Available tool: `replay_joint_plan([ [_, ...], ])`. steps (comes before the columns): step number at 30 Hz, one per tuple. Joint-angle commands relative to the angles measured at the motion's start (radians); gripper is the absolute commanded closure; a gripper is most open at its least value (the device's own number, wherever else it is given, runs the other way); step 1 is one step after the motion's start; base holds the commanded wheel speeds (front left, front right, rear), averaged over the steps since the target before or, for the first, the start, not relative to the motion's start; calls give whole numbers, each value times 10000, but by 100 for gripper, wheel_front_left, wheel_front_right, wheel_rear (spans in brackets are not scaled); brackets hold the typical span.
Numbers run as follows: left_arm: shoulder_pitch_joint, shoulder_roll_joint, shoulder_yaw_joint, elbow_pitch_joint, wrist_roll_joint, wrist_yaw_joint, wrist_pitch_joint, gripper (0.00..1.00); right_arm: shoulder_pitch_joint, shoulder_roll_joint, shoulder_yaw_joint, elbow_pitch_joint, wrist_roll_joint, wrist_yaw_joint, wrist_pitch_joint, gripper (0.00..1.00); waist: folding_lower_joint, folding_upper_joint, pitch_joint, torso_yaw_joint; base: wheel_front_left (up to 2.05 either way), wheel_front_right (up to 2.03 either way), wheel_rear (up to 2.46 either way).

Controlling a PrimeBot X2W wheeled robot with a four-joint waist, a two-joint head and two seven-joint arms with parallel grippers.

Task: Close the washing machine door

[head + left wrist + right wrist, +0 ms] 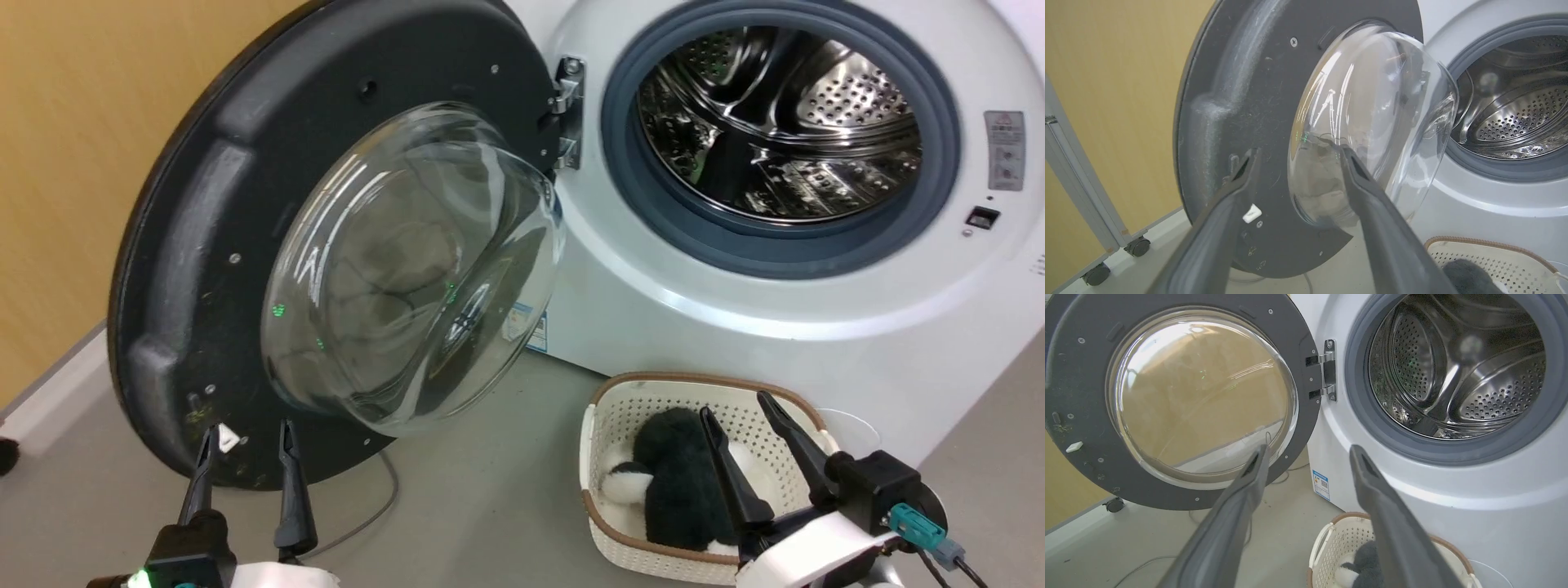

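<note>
The washing machine door [204, 245] stands swung wide open to the left, its inner black face and clear glass bowl [408, 269] toward me, hung on a metal hinge [569, 110]. The white washing machine [735, 310] shows its steel drum [775, 122] inside the grey-blue gasket. My left gripper [249, 433] is open, its tips in front of the door's lower part, apart from it. In the left wrist view the door [1237, 102] fills the space beyond the gripper [1298, 157]. My right gripper [741, 407] is open over the basket; the right wrist view has it [1310, 451] before the door [1086, 396] and the machine [1453, 506].
A cream perforated basket [620, 408] holding a black-and-white plush toy [678, 482] sits on the grey floor against the machine's front. A thin cable [384, 498] lies on the floor under the door. A yellow wall [73, 163] stands at the left, with a wheeled grey frame [1081, 192] beside it.
</note>
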Motion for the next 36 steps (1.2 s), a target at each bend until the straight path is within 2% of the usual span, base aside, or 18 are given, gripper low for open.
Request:
replay_joint_plan([
  [1, 135, -3, 56, -78, -42, 88, -118, 0, -167, -79, 101, 74, 108, 6, -110, 0, 0, 0, -7, 86, 0, 0, 0],
  [29, 443, -12, 307, -423, -112, 442, -682, 0, -467, -191, 773, 492, 774, 8, -674, 0, 0, 0, -4, 1218, 0, 0, 0],
  [30, 459, -12, 309, -435, -120, 450, -703, 44, -469, -196, 790, 503, 794, 8, -695, 0, 0, 0, -1, 1261, 0, 0, 0],
  [32, 483, -13, 301, -464, -147, 452, -744, 100, -469, -211, 815, 520, 835, 8, -737, 0, 0, 0, 8, 1350, 0, 0, 0],
  [36, 510, -13, 286, -510, -191, 369, -786, 100, -425, -219, 798, 512, 858, 8, -778, 0, 0, 0, 22, 1442, 0, 0, 0],
])
